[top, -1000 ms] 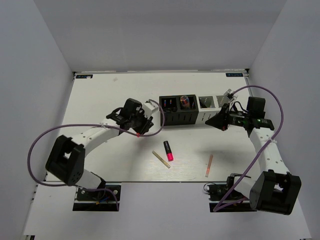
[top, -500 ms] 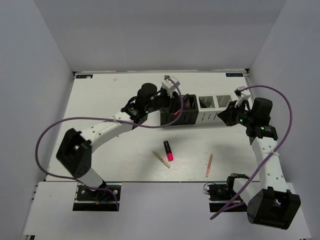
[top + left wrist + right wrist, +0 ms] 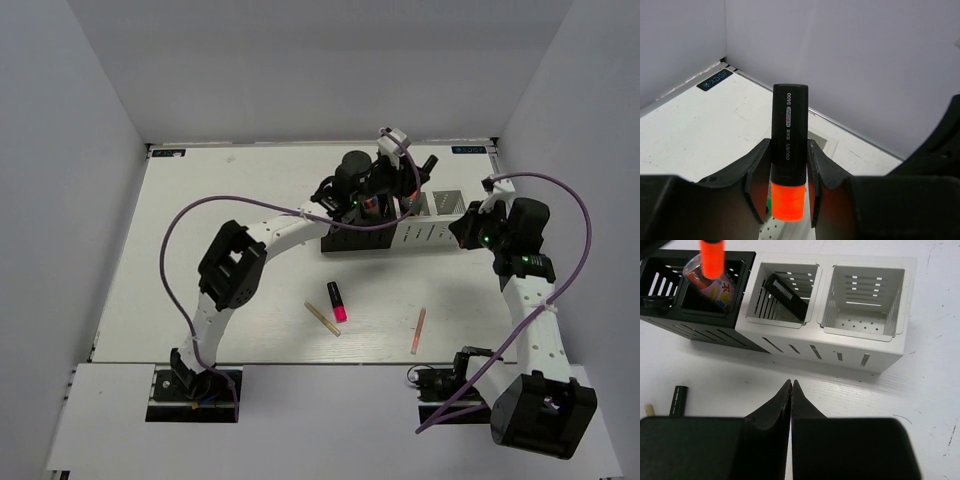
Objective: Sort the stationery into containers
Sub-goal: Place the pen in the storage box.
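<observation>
Closest to the arms, three things lie loose on the table (image 3: 230, 170): a thin pink-orange stick (image 3: 418, 331), a pale stick (image 3: 322, 319) and a black marker with a pink cap (image 3: 336, 300). They lie flat and apart from each other, so each one can be picked up alone.

A bit farther off, the right gripper (image 3: 791, 385) is squeezed shut with nothing in it. It hangs just in front of the row of cups (image 3: 840, 352), likely so it is out of the other arm's way.

In the row, one white cup has a black marker (image 3: 785, 294) leaning in it. The end white cup has nothing in it. A black cup holds a clear canister (image 3: 715, 287).

Farthest off, the left gripper (image 3: 788, 155) pinches the orange-capped marker (image 3: 789, 120) up above the cups. Its orange end hangs over the white cup with the black marker, so I think that is where it will go. It is held high so it can go in from the top.
</observation>
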Available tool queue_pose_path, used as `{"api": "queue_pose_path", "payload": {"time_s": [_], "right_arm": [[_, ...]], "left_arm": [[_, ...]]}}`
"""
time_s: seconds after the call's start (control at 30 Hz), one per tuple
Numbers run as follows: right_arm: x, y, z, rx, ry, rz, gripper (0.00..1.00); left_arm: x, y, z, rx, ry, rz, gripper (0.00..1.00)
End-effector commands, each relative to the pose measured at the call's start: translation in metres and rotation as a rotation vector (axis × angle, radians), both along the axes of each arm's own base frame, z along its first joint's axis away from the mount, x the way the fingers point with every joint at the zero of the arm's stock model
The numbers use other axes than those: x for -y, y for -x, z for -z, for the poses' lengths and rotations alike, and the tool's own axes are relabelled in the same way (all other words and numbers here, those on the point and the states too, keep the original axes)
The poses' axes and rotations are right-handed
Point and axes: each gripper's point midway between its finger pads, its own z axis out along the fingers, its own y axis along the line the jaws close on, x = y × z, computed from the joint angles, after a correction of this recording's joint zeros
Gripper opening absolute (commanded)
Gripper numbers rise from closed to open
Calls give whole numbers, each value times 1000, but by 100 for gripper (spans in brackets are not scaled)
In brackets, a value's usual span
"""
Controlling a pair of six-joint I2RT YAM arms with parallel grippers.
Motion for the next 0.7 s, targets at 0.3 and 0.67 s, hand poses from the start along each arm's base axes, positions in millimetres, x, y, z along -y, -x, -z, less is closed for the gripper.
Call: {"api": "queue_pose_path", "payload": {"time_s": [0.3, 0.67], "right_arm": [[9, -1, -9, 50, -29, 22, 0], [12, 3, -8, 44, -74, 9, 0]], "left_arm": [[17, -29, 31, -33, 29, -99, 0], [22, -37, 49, -64, 2, -112, 10]]}}
